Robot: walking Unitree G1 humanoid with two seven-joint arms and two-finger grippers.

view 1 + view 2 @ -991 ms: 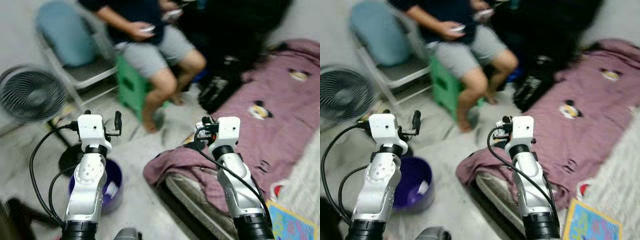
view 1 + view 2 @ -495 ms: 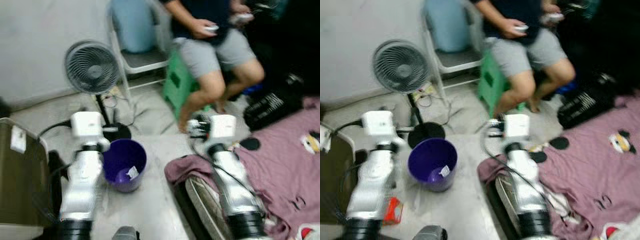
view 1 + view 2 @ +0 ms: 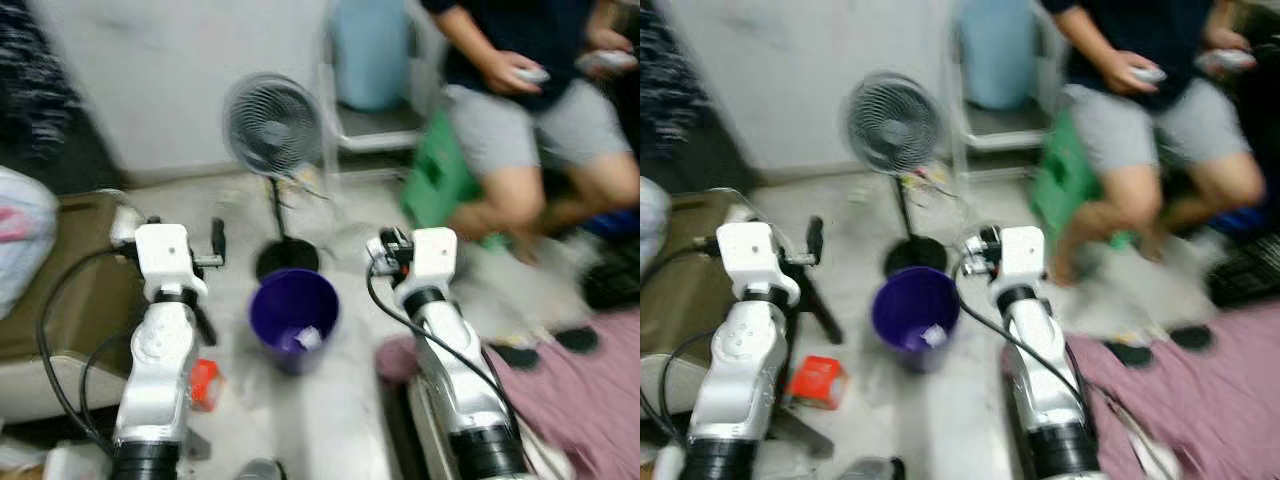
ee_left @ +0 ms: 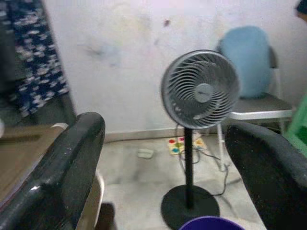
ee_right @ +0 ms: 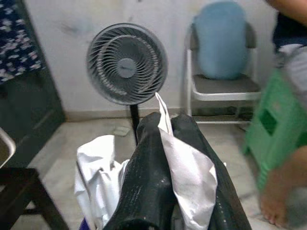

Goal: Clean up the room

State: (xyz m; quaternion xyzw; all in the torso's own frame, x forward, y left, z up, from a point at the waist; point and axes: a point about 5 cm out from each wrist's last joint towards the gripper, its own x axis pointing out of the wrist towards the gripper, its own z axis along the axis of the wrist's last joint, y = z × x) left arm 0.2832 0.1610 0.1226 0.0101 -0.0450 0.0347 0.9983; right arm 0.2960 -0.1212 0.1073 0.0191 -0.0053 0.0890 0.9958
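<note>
The right gripper (image 5: 168, 191) has its black fingers pinched together on crumpled white paper (image 5: 184, 167), held up beside the round purple plastic bin (image 3: 294, 316) on the pale floor (image 3: 330, 420). The left gripper (image 4: 163, 167) is spread wide, holding nothing. Behind the bin stands a grey round-caged pedestal fan (image 3: 272, 125); a seated person (image 3: 530, 110) is farther right.

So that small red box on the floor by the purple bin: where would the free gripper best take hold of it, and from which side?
Likely from above, across its narrow sides. The red box lies flat on the floor, left of the purple bin, below the open left gripper, so only the top and edges are reachable. The right gripper is already shut on white paper. Blur hides finer detail.
</note>
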